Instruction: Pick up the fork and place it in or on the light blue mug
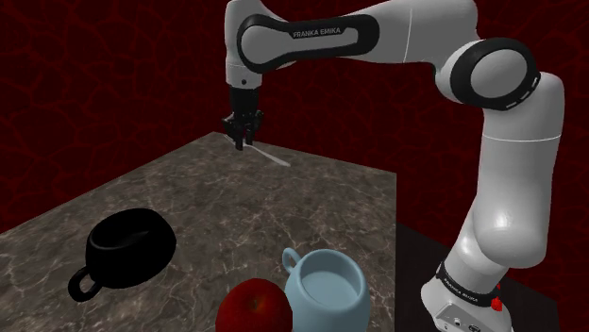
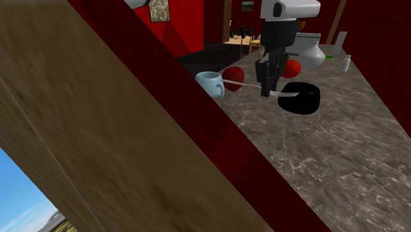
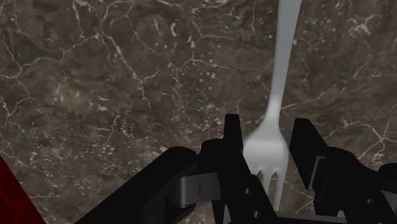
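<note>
Counting from the near edge of the dark, white-veined marble-look tabletop (image 1: 189, 193) in the shoulder view, one round red apple (image 1: 253, 308) is sitting closest. One light blue mug (image 1: 326, 283) is standing just beside it at the apple's three o'clock, with its handle at eleven o'clock. One glossy black mug (image 1: 132, 247) is resting at about ten o'clock of the apple, well apart from both.

Farther back, near the table's far corner, one slim, pale silver fork (image 1: 272, 156) is showing directly under the single all-black two-finger gripper (image 1: 244, 132). Its handle is running off toward the gripper's four o'clock in that view, well apart from the light blue mug.

In the wrist view the fork's tined head is sitting between the two fingers (image 3: 232, 137), with the tines pointing back toward the hand and the handle stretching straight away over the marble. The fingers are closed on the head and holding it. The fork is held up in the air above the tabletop.
</note>
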Robot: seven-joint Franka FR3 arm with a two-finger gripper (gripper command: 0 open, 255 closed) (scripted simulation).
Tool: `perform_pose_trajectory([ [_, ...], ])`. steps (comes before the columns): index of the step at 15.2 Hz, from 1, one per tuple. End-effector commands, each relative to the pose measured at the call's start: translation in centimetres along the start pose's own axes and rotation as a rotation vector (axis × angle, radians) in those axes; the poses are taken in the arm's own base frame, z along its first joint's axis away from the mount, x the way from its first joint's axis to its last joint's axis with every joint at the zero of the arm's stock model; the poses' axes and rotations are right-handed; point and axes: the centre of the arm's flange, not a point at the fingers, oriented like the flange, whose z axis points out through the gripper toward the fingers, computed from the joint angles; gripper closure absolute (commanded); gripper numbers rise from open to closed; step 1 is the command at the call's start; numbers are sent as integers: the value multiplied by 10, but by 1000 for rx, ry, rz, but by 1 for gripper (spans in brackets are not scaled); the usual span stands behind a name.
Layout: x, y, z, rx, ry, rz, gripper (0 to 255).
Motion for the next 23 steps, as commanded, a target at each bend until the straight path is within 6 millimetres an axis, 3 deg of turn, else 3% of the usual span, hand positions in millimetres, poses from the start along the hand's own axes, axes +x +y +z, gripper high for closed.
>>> perform_pose_trajectory([
  [1, -23, -12, -1, 0, 0, 0, 255],
  [23, -286, -135, -15, 0, 0, 0, 255],
])
